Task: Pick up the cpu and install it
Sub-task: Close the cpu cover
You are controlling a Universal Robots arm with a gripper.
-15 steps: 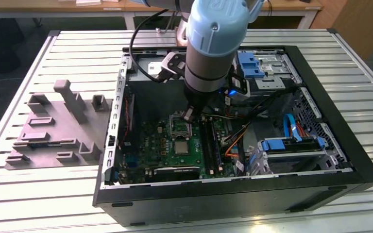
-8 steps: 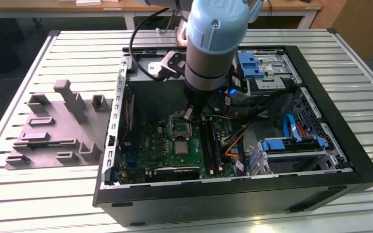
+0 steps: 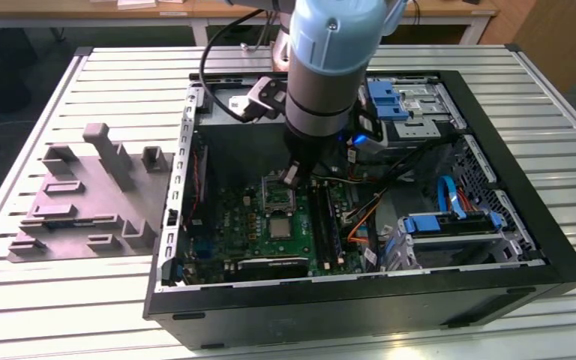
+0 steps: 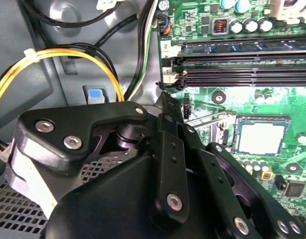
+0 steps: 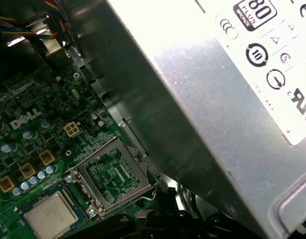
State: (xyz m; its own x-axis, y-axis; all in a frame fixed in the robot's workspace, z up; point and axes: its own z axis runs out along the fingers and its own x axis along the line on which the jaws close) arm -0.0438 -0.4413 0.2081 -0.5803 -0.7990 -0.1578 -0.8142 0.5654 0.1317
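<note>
Arm reaching into the open computer case (image 3: 528,247) on the slatted table (image 3: 98,300).

The gripper (image 3: 294,177) is hovering at the raised metal frame (image 5: 113,174) beside the grey power-supply box (image 5: 218,99); its jaws are closed. The cpu (image 5: 50,215) is lying in its socket on the green motherboard (image 4: 272,99), just beside that frame.

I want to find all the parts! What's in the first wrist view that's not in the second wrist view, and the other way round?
First wrist view: the labelled side of the grey power-supply box and a small pale-yellow connector on the board. Second wrist view: the black gripper, the yellow cables and the long black memory slots. Both wrist views: the cpu lying flat on the green motherboard.
</note>
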